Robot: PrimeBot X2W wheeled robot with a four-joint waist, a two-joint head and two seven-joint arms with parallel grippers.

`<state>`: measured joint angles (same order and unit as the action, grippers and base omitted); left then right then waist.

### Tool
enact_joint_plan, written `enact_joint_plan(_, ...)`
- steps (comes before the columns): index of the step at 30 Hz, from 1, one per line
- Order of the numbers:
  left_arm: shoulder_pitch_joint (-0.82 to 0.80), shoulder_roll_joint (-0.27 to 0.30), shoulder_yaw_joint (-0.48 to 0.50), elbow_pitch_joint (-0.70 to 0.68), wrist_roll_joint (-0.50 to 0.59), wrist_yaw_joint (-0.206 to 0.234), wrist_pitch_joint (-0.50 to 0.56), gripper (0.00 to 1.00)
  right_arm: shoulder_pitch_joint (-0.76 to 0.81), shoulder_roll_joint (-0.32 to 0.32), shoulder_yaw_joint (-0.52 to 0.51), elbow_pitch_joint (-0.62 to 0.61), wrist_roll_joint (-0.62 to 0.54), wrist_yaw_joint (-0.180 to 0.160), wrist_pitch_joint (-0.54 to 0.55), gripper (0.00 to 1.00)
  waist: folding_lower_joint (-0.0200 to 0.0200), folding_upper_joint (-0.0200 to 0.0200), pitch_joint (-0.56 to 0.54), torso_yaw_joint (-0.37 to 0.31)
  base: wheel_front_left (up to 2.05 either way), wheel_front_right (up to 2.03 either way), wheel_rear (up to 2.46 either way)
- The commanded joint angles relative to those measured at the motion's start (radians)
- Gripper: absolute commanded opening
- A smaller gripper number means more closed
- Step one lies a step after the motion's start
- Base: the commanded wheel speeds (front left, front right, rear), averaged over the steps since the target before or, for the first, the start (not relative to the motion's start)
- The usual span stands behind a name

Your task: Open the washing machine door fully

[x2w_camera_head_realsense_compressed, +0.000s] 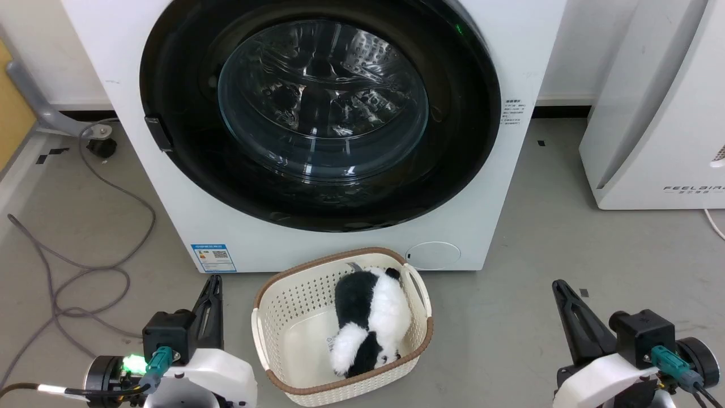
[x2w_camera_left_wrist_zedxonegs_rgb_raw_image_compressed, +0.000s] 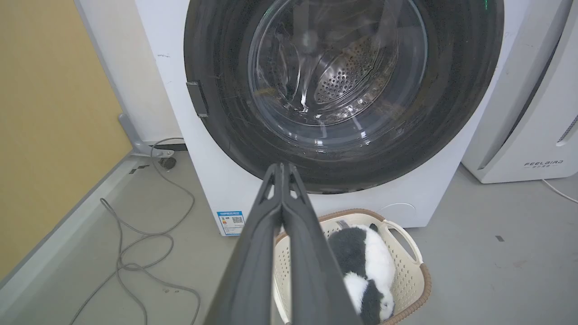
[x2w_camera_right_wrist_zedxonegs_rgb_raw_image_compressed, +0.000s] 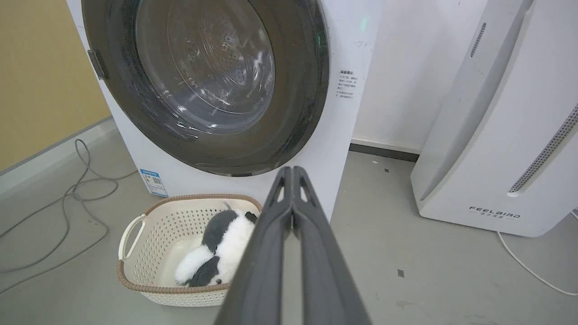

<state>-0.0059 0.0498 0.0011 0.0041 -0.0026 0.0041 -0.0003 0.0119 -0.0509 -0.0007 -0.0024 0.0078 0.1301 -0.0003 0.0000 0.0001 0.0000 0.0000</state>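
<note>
washing machine door (x2w_camera_head_realsense_compressed: pixel 320 113); panda (x2w_camera_head_realsense_compressed: pixel 368 320) in basket (x2w_camera_head_realsense_compressed: pixel 294 309)

A cream basket (x2w_camera_head_realsense_compressed: pixel 289 317) holds a black-and-white plush toy (x2w_camera_head_realsense_compressed: pixel 368 323), grey cables (x2w_camera_head_realsense_compressed: pixel 153 218) looping nearby.

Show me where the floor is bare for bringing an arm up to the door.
Bare floor lies between the basket and the white appliance, ahead of the right tool. Crowded: the basket sits just below the door, and cables loop left of the washing machine.
</note>
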Motion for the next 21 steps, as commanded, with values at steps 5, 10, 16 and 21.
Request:
enact_joint_plan(5, 0.000, 0.000, 0.001, 0.000, 0.000, 0.000, 0.000, 1.00, 0.000, 0.000, 0.000, 0.000, 0.000, 0.000, 0.000, 1.00, 0.0000, -0.0001, 0.000, 0.000, 0.00, 0.00, 0.00)
enact_joint_plan(10, -0.001, 0.000, -0.001, 0.002, -0.002, 0.004, -0.004, 1.00, 0.001, 0.000, -0.003, 0.000, 0.008, 0.000, -0.004, 1.00, 0.0000, -0.0001, 0.000, 0.000, 0.00, 0.00, 0.00)
enact_joint_plan(16, -0.003, 0.000, -0.007, 0.005, -0.008, 0.013, -0.017, 1.00, -0.002, 0.000, -0.014, -0.003, 0.052, 0.000, -0.017, 1.00, 0.0000, -0.0001, 0.002, 0.000, 0.00, 0.00, 0.00)
enact_joint_plan(21, -0.006, 0.000, -0.012, 0.007, -0.012, 0.020, -0.027, 1.00, -0.008, 0.000, -0.024, -0.005, 0.102, 0.000, -0.027, 0.49, 0.0000, -0.0001, 0.004, 0.000, 0.00, 0.00, 0.00)
